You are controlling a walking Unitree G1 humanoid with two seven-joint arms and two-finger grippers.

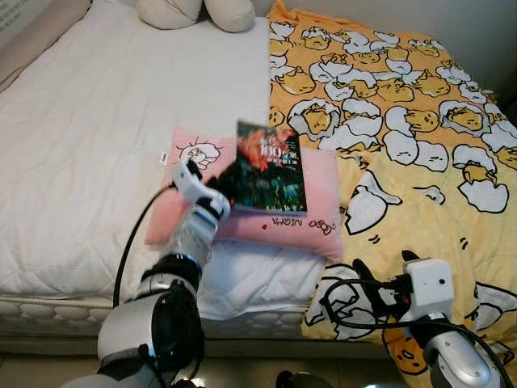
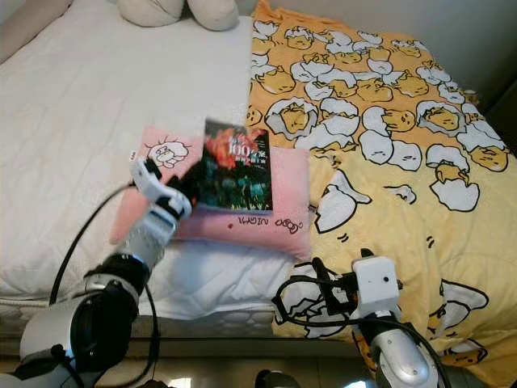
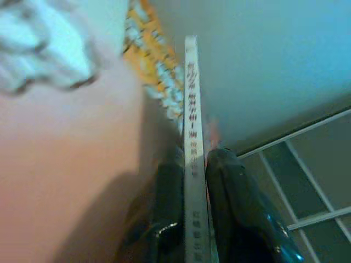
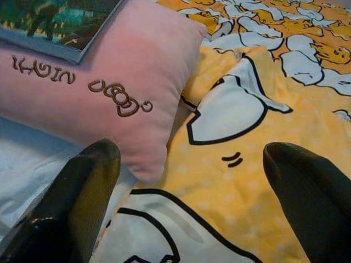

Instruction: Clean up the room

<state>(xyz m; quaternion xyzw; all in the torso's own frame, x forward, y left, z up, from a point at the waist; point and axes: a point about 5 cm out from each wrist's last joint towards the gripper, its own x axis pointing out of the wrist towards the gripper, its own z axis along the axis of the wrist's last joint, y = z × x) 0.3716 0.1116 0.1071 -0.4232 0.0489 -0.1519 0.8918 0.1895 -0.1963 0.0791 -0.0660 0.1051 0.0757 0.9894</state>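
The left arm (image 1: 182,267) reaches forward and up from the foot of the bed (image 1: 97,121), elbow low near the mattress edge, forearm angled toward the pink pillow (image 1: 323,214). Its left gripper (image 1: 229,182) is clenched on a book (image 1: 272,168), the 2 black fingers (image 3: 236,219) pressed on either side of it near the spine, as the left wrist view shows edge-on. The book has a dark cover with red and green patches; it is held above the pillow with its cover facing the camera, and whether it touches the pillow cannot be told. A black cable (image 1: 133,234) loops from the wrist down past the mattress edge.

The pillow lies across the seam between the white quilt and the yellow blanket (image 1: 404,105) printed with cartoon eggs. 2 cream cushions (image 1: 194,11) sit at the head of the bed.

The right arm (image 1: 452,356) is bent low at the bed's near corner, its right gripper (image 4: 192,181) released, fingers spread wide over the yellow blanket just beside the pillow's corner.
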